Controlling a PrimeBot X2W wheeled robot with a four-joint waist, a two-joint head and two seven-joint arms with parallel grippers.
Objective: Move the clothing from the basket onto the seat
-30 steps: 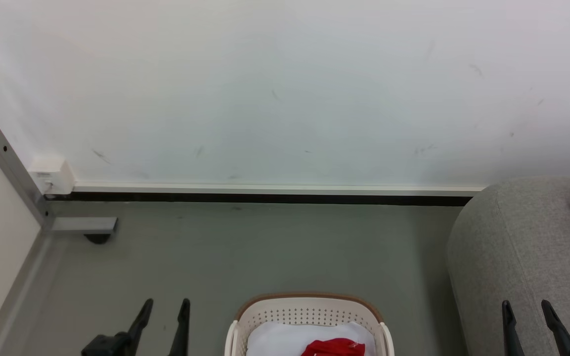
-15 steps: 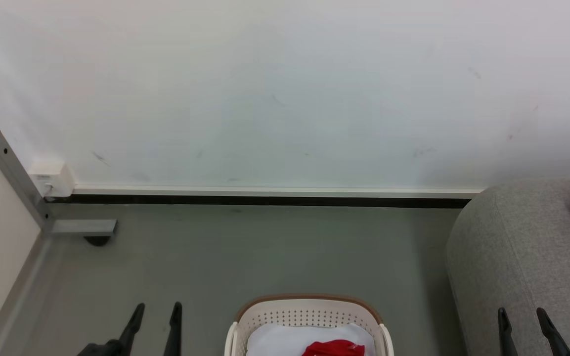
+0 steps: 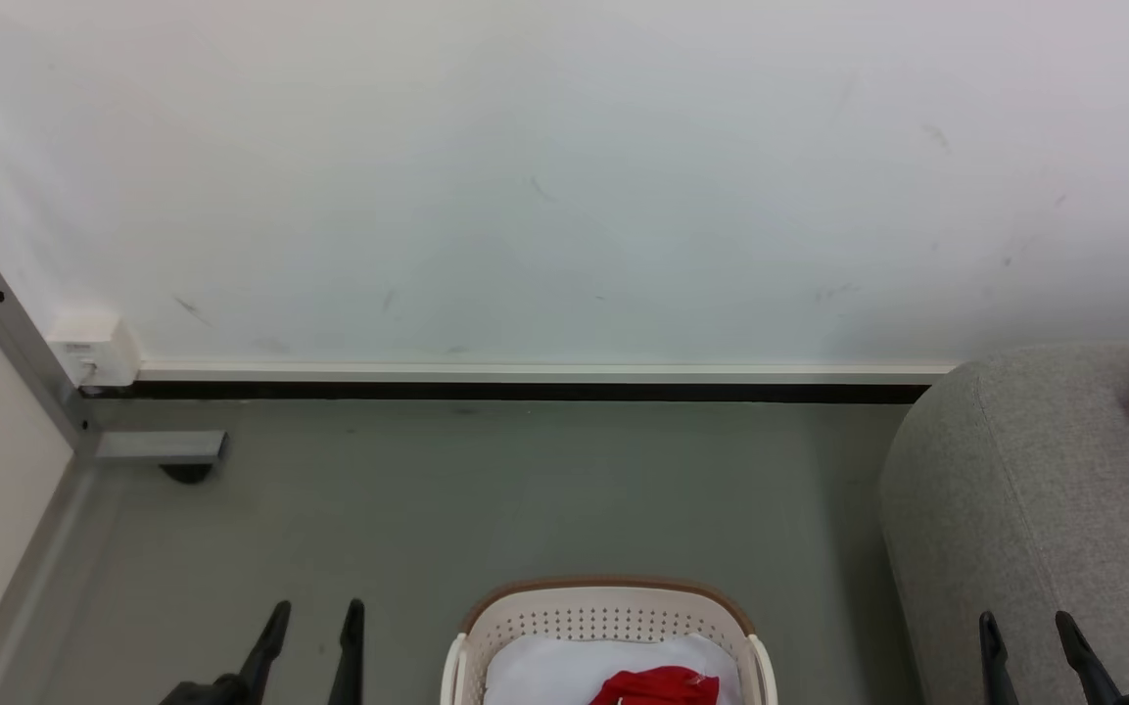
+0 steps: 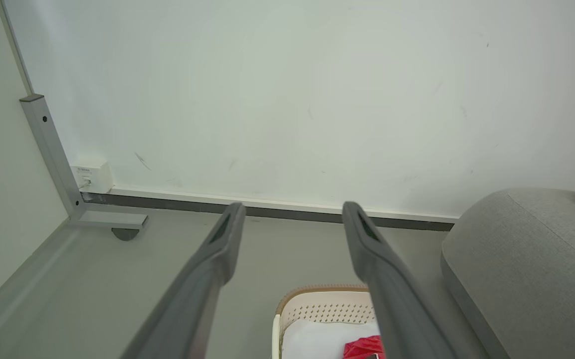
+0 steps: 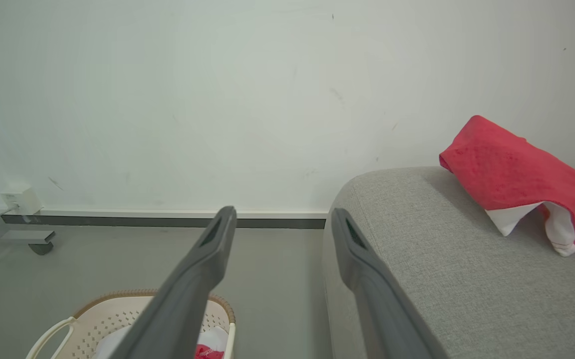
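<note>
The cream basket (image 3: 606,605) with a brown rim stands on the floor at the bottom middle of the head view. Inside it, red clothing (image 3: 660,685) lies on a pale white cloth (image 3: 544,671). Another red piece of clothing (image 5: 511,174) rests on the grey seat (image 5: 442,259), which shows at the right (image 3: 1034,490). My left gripper (image 3: 317,613) hangs open to the left of the basket, holding nothing. Over the seat's arm my right gripper (image 3: 1024,623) is open and empty too. The basket (image 4: 324,311) also appears between and below the left fingers (image 4: 220,244).
A white wall with a dark skirting strip (image 3: 525,392) runs across the back. A grey metal frame leg with a caster (image 3: 158,450) and a white socket box (image 3: 94,348) stand at the back left. Grey floor (image 3: 525,490) lies between basket and wall.
Both grippers have sunk a little toward the bottom edge of the head view; the camera shifted slightly. The basket and clothing lie as before.
</note>
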